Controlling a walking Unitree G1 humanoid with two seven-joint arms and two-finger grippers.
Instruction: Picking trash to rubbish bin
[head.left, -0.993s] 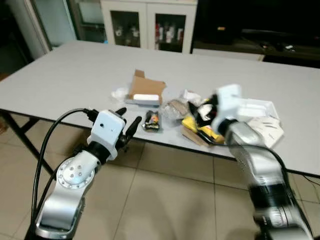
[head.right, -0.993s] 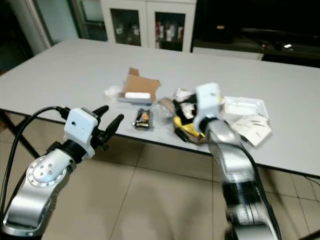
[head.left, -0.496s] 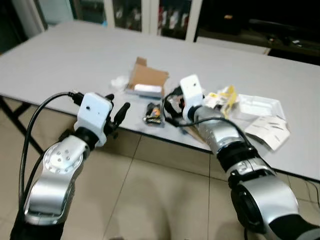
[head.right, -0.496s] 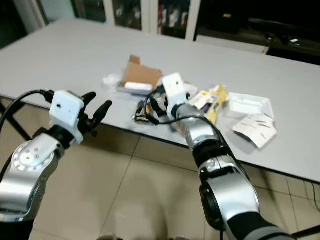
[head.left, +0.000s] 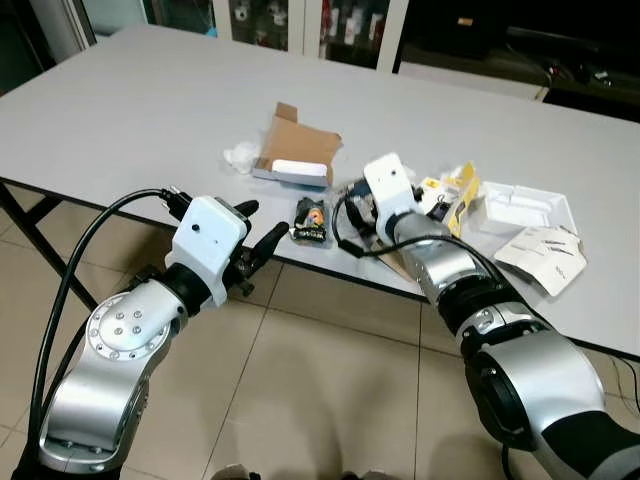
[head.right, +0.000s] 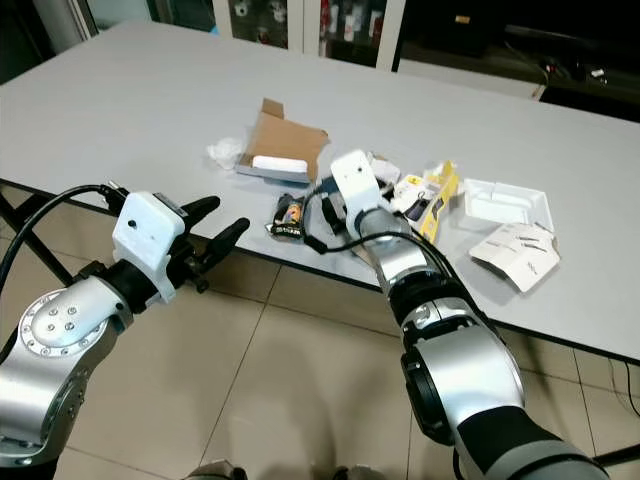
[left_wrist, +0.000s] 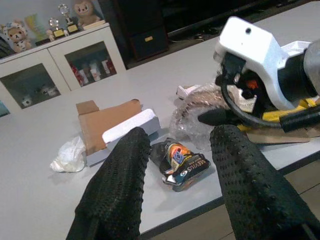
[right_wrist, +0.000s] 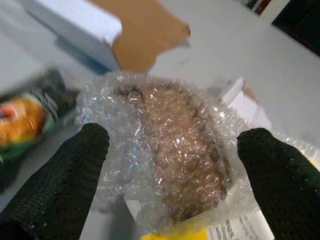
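A wad of clear bubble wrap (right_wrist: 165, 145) lies on the grey table (head.left: 150, 110) among other trash. My right gripper (right_wrist: 175, 132) is open, one finger on each side of the wad, apart from it. The same gripper (head.left: 352, 205) reaches over the table's near edge. A dark snack wrapper (left_wrist: 182, 162) lies near that edge, next to the wad. My left gripper (head.left: 258, 225) is open and empty, hovering just short of the table edge and pointing at the wrapper.
A torn cardboard box (head.left: 297, 152) holding a white block (left_wrist: 131, 127) sits behind the wrapper, with a crumpled tissue (head.left: 240, 155) to its left. A yellow package (head.left: 458, 190), white foam tray (head.left: 525, 205) and printed paper (head.left: 545, 255) lie to the right. Tiled floor (head.left: 330, 380) is below.
My right arm has swung left from the yellow package to the bubble wrap and now straddles it. The head camera has shifted. The left gripper stays open by the table edge.
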